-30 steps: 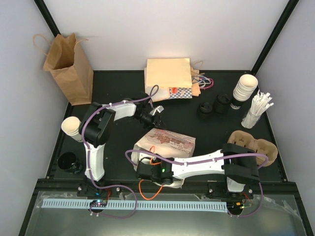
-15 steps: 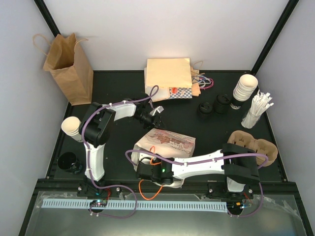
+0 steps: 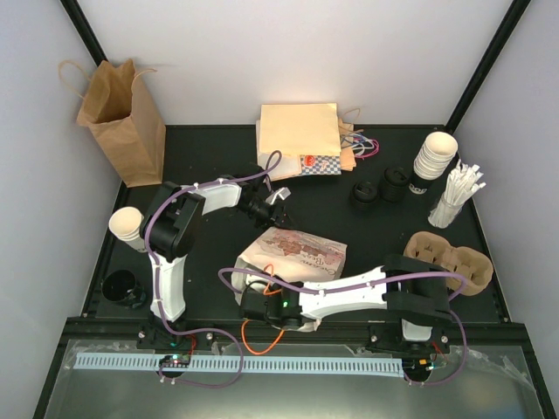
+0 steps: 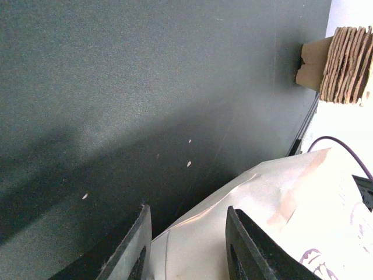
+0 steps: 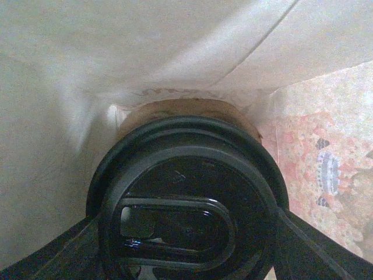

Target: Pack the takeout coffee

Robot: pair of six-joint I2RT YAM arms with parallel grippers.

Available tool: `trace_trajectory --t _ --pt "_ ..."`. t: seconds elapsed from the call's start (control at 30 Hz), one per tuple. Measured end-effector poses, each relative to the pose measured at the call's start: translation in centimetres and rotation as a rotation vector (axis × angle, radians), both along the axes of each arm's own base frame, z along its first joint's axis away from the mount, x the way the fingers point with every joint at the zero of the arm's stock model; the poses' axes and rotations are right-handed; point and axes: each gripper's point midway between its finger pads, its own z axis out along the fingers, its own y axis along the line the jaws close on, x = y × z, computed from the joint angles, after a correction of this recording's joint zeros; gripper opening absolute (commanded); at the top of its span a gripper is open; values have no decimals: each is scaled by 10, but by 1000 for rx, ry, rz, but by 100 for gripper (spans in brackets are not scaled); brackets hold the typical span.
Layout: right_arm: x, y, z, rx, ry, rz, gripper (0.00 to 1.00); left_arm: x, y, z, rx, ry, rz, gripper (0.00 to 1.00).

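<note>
On a black tabletop (image 3: 218,166), seen from above, a white paper bag (image 3: 301,249) with a reddish print lies on its side, with its mouth at the near end. The right gripper (image 3: 262,305) reaches across to that mouth, and the left gripper (image 3: 272,202) hangs by the bag's far corner. The coffee is hidden in this view. Left wrist view: matte tabletop, smooth creased bag paper low in frame, and a ribbed stack of pulp carriers (image 4: 344,61) at the far edge. The jaws stand part open with paper showing between them and no grip evident. Right wrist view: the coffee (image 5: 186,198) fills the frame. Its round, glossy black lid (image 5: 186,146) has an oval sip recess and faces the camera, a tan cup rim shows behind it, and the jaws are clamped on either side. Soft white bag walls wrap around it, so the cup sits just inside the mouth. The step looks like insertion. The next move likely calls for pushing the cup deeper and level, then letting go without dragging the thin paper.
</note>
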Motion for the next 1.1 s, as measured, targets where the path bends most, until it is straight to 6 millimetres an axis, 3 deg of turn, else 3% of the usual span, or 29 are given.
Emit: trace_trajectory --t 0.37,0.63,1.1 --pt "1 0 3 9 23 -3 36 0 0 0 0 -1 0 36" --pt "5 -3 12 90 150 -4 35 -4 0 -3 13 -9 -13 36" --pt "11 -1 10 92 161 -16 33 -3 1 -4 34 -41 -11 36"
